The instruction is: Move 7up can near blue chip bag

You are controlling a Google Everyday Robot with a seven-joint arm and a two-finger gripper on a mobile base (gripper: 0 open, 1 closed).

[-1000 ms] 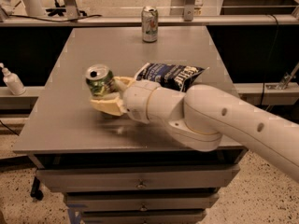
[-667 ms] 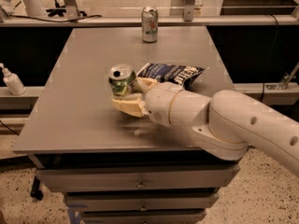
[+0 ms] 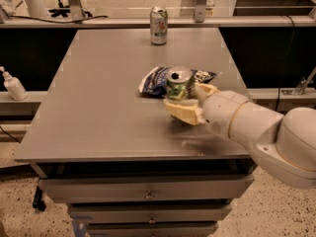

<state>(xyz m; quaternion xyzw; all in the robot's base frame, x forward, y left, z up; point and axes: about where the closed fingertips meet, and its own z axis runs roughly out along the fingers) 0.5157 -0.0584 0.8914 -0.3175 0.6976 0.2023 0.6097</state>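
The green 7up can [image 3: 178, 83] with a silver top is held upright between the cream fingers [image 3: 181, 113] of my gripper [image 3: 190, 100], just in front of the blue chip bag [image 3: 157, 78]. The bag lies crumpled on the grey table [image 3: 98, 93], partly hidden behind the can. My gripper is shut on the can and reaches in from the right on a thick white arm [image 3: 261, 132]. I cannot tell whether the can rests on the table or hangs just above it.
A silver-white can with red and green marks [image 3: 158, 25] stands at the table's far edge. A white pump bottle [image 3: 13, 85] stands on a shelf to the left. Drawers [image 3: 148, 194] sit below the tabletop.
My gripper has carried the 7up can to the right, from the left of the chip bag to directly in front of it.
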